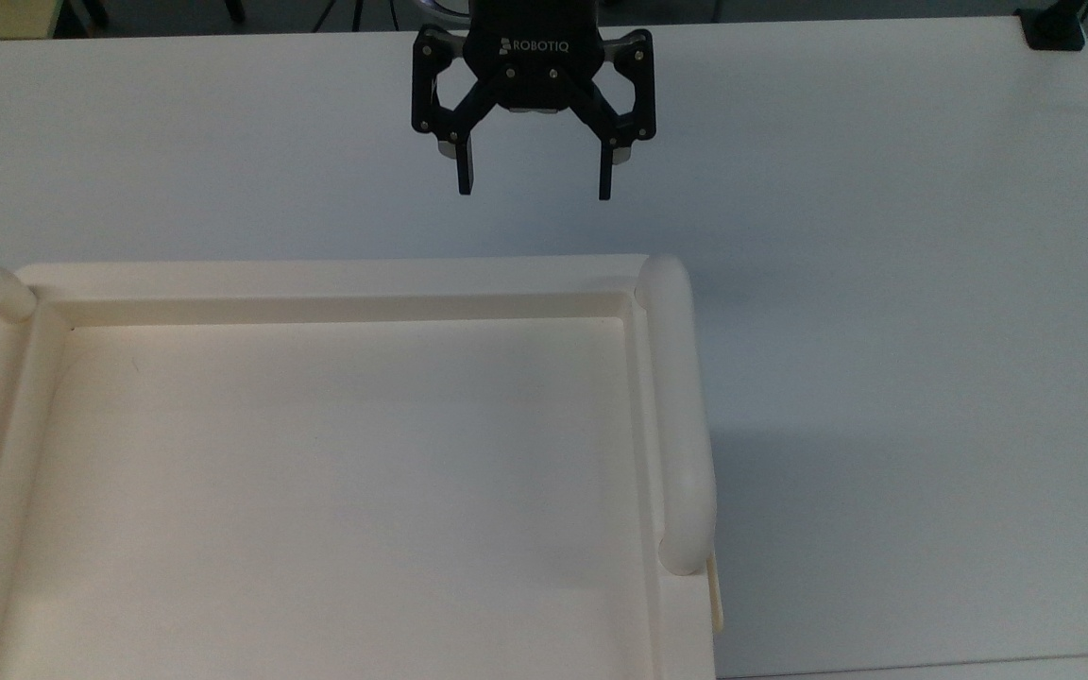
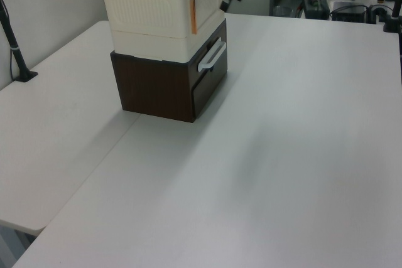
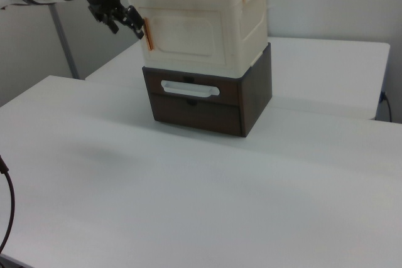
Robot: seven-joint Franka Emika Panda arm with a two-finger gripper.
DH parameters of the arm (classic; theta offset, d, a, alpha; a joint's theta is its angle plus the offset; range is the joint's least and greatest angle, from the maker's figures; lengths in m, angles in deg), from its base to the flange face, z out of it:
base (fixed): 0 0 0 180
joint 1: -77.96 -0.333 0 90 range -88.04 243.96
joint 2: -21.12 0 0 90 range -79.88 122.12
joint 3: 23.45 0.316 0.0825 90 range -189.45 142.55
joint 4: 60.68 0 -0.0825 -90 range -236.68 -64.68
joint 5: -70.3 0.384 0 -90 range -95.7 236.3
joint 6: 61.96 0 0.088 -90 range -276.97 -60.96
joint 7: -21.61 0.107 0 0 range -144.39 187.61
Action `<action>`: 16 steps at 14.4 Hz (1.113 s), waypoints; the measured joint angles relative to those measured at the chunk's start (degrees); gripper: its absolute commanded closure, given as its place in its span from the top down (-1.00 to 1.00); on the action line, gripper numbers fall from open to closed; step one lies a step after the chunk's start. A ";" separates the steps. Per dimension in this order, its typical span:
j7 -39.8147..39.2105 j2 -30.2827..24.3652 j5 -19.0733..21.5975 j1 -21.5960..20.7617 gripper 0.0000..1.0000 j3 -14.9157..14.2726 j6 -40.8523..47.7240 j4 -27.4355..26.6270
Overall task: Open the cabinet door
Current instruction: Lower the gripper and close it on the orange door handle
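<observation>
On the front face of the cabinet [image 3: 204, 29], above a dark brown drawer unit [image 3: 207, 101], the cabinet door [image 3: 188, 39] sits shut, an orange tab [image 3: 149, 34] on the edge at the right view's left; the step in hand looks like the approach, nothing yet grasped; next the fingers would need to close on that edge and swing it out; the gripper [image 1: 533, 184] hangs just beside the tab, jaws spread and empty, arm reaching over the white table [image 1: 884, 236].
</observation>
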 measured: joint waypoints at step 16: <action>0.04 7.76 -8.52 -0.43 0.61 0.02 -21.29 0.44</action>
